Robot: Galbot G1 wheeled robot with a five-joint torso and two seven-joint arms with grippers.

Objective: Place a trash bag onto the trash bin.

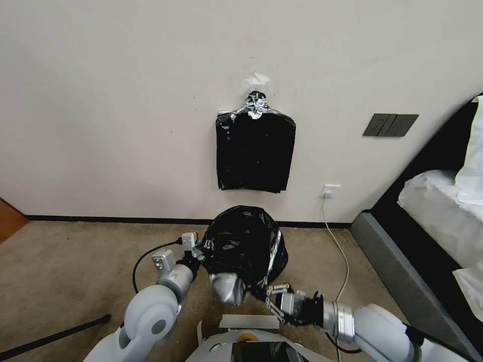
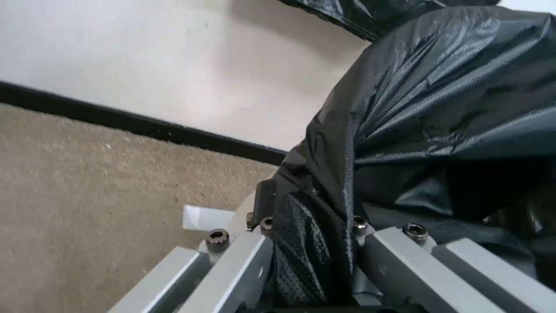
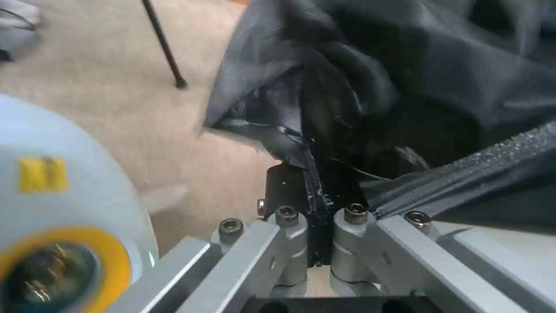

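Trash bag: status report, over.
Left gripper and right gripper both shut on trash bag. Bag draped over floor-standing bin. Nothing in the way.

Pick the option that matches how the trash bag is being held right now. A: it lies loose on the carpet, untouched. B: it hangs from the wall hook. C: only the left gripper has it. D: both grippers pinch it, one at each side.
D: the left gripper and the right gripper each have their fingers shut on the trash bag, at opposite sides; both wrist views show film clamped.
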